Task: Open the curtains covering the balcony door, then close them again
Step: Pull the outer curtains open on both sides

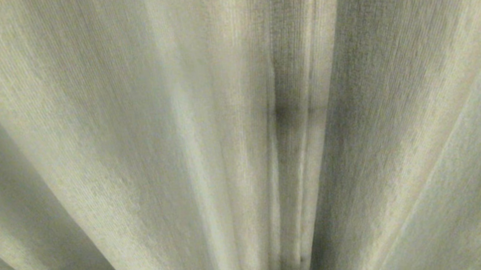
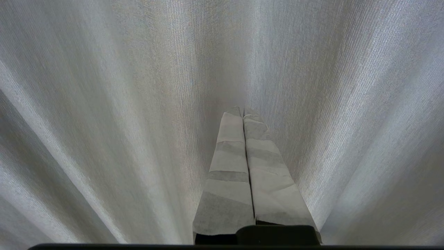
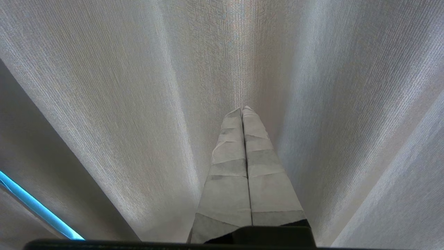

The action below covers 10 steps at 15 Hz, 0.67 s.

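Observation:
The curtains [image 1: 143, 131] fill the whole head view as pale beige-grey woven fabric in long pleats, very close to the camera, with a darker fold [image 1: 291, 117] right of centre. Neither arm shows in the head view. The balcony door is hidden behind the fabric. In the left wrist view my left gripper [image 2: 242, 110] is shut, its tape-wrapped fingers pressed together with nothing between them, tips close to the curtains [image 2: 114, 104]. My right gripper [image 3: 242, 109] is likewise shut and empty, pointing at the curtains [image 3: 114, 86].
A narrow bright blue strip [image 3: 34, 205] shows at one edge of the right wrist view, where the fabric ends. Folds of cloth take up everything else in all three views.

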Motion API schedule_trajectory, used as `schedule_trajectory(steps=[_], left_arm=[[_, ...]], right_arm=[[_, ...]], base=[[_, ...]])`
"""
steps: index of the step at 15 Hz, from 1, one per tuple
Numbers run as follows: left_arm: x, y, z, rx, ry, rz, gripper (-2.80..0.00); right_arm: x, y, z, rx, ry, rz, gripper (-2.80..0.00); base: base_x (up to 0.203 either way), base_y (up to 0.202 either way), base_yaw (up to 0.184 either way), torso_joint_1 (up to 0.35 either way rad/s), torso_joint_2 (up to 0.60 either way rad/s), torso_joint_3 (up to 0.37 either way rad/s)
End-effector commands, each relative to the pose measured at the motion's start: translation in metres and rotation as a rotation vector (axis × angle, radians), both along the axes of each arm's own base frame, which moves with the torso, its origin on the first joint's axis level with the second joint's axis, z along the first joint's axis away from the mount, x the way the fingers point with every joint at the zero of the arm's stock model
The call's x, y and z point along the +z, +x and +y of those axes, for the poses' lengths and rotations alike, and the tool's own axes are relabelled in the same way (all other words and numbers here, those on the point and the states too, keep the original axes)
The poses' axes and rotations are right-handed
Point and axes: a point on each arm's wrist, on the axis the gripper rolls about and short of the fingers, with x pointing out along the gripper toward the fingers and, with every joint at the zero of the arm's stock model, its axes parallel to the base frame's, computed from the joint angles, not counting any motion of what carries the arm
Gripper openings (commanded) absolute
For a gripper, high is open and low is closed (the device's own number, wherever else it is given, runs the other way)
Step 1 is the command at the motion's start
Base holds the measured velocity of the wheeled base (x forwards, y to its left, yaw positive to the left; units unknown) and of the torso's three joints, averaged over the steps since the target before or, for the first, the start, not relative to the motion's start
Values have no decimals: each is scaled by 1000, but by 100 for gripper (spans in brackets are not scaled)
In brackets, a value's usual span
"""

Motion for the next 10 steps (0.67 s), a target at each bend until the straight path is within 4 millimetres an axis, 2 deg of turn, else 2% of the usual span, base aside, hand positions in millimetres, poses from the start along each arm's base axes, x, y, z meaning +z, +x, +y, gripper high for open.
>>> schedule_trajectory(steps=[1, 10], left_arm=[[0, 0, 0, 1, 0, -1, -280], [0, 0, 0, 1, 0, -1, -280]], right_arm=[[0, 0, 0, 1, 1, -1, -280], [0, 0, 0, 0, 1, -1, -280]], base=[[0, 0, 0, 0, 0, 0], [0, 0, 0, 0, 0, 0]])
